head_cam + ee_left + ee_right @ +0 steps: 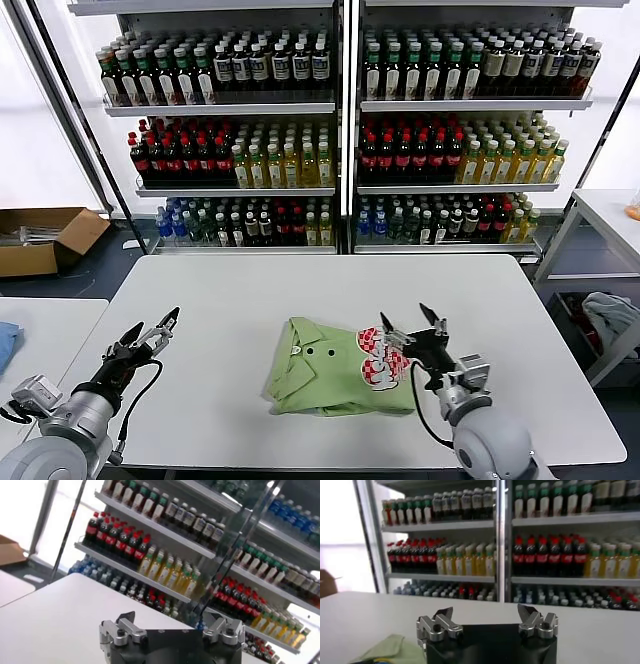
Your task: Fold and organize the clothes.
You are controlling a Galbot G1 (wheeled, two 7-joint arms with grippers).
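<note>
Head view: high, facing forward and down over the white table [300, 290]; the drinks shelves [345, 130] fill the far side, both arms enter at the near edge; widest view of the three. Left wrist view: low, close behind the left gripper [170, 621], tilted, facing across the table [50, 615] to the shelves [200, 545]. Right wrist view: low and level, close behind the right gripper [486, 615], facing the shelves [495, 545] square on; a corner of the green polo shirt [390, 650] shows near. All three share table and shelves.

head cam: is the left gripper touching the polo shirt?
No. The left gripper hangs open over bare table, well apart from the green polo shirt, which lies by the right gripper.
</note>
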